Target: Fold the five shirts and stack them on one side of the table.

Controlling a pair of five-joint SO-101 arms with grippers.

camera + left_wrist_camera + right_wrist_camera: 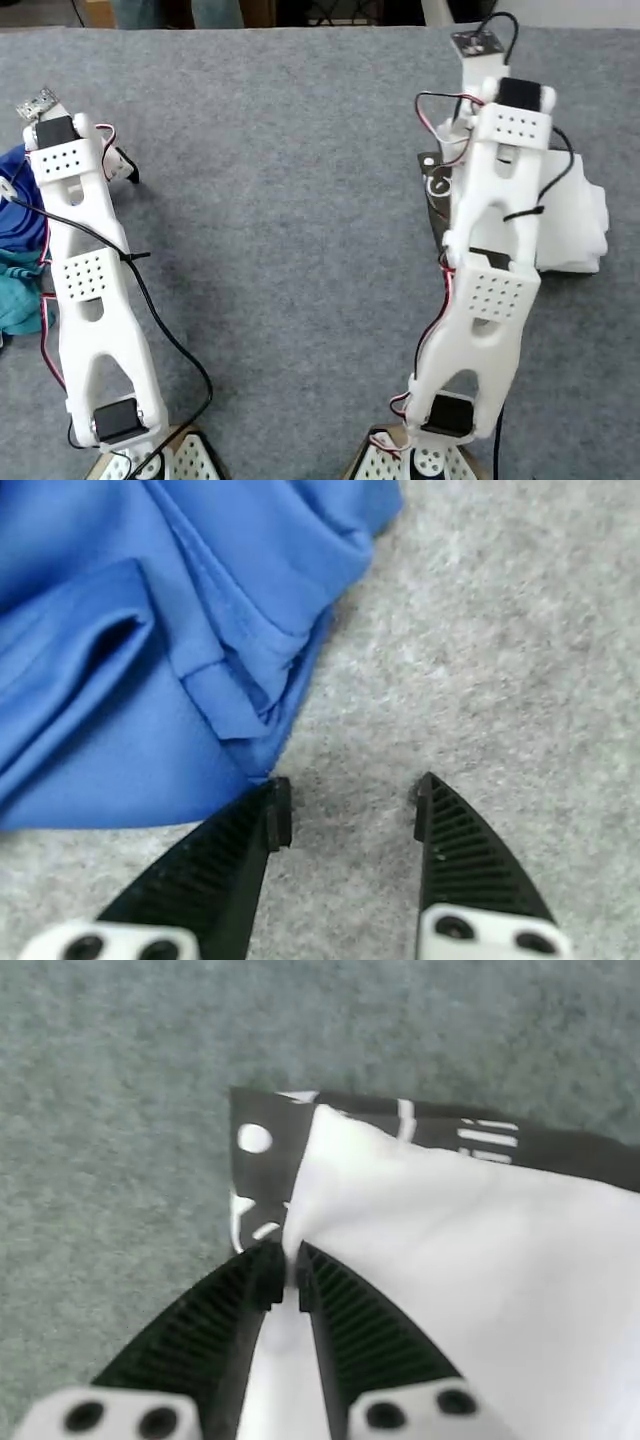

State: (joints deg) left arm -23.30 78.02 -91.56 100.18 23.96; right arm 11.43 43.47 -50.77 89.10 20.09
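The white shirt [450, 1260] lies on the right side of the table [280, 150], partly folded, resting on top of a black shirt [265, 1160] with white print. The black shirt's edge and corner protrude from under the white fabric on the side facing the table centre. The right gripper [287, 1270] is clenched on a raised fold of the white shirt near that corner, with cloth pinched between both fingers.

On the left side of the table, a blue shirt [120, 630] lies crumpled, with a teal shirt [15, 295] beside it at the table edge. The left gripper [350, 810] is released, with its jaws spread over the grey table surface. One fingertip sits just beside the blue shirt's hem; contact cannot be determined.
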